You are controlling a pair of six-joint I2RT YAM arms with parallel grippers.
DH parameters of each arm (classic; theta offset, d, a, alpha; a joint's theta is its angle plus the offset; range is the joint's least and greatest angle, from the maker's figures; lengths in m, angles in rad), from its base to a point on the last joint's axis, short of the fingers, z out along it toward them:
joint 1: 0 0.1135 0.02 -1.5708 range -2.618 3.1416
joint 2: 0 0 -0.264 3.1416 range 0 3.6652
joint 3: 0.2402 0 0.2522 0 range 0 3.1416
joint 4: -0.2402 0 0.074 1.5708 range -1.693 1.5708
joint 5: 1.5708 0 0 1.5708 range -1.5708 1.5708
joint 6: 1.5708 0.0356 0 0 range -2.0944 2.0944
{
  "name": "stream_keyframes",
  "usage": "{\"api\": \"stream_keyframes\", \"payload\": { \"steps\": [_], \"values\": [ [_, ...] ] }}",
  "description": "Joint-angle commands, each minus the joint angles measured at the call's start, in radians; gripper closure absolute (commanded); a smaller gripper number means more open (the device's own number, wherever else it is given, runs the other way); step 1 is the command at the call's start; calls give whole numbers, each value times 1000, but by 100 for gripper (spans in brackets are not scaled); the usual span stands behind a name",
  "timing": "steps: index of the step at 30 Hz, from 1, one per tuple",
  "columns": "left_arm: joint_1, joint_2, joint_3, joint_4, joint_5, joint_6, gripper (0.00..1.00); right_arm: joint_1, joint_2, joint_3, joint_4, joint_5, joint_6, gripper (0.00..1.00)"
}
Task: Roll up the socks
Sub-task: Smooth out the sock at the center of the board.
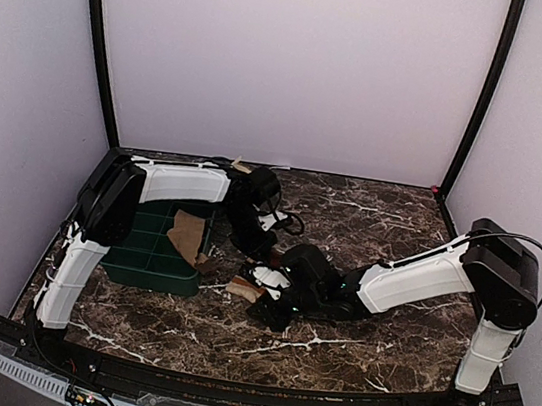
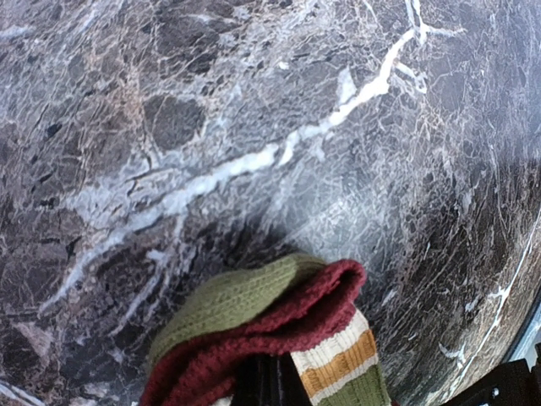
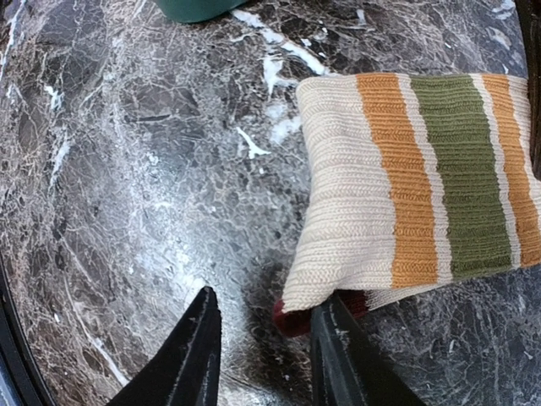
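The socks (image 3: 406, 182) lie on the dark marble table, cream with orange and olive stripes and a dark red edge underneath. From above they show as a small tan patch (image 1: 243, 288) between the two grippers. My left gripper (image 2: 269, 376) is shut on their bunched olive and dark red end (image 2: 254, 309), and its dark fingers are mostly hidden under the cloth. My right gripper (image 3: 266, 304) stands open low over the table. Its right finger (image 3: 334, 347) touches the near corner of the cream cuff, and only bare marble and a bit of red edge lie between the fingers.
A dark green bin (image 1: 149, 246) sits at the left under the left arm, with a flat tan piece (image 1: 186, 236) lying over its right rim. Its corner (image 3: 199, 8) shows at the top of the right wrist view. Whitish walls close the back and sides.
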Motion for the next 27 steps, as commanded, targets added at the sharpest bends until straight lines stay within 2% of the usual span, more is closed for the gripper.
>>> {"api": "stream_keyframes", "payload": {
  "steps": [1,5,9,13,18,27],
  "values": [
    [-5,36,1,-52,-40,-9,100,-2,15,12,34,-34,20,67],
    [-6,37,0,-54,-34,-10,100,0,18,6,42,-13,24,67],
    [-8,38,-1,-58,-32,-9,100,0,37,25,32,27,23,59],
    [-10,37,2,-59,-32,-9,100,1,53,42,22,57,23,58],
    [-10,41,1,-60,-37,-9,100,8,60,47,14,33,15,69],
    [-11,50,1,-63,-38,-11,100,43,52,28,28,7,-1,81]
  ]
}}
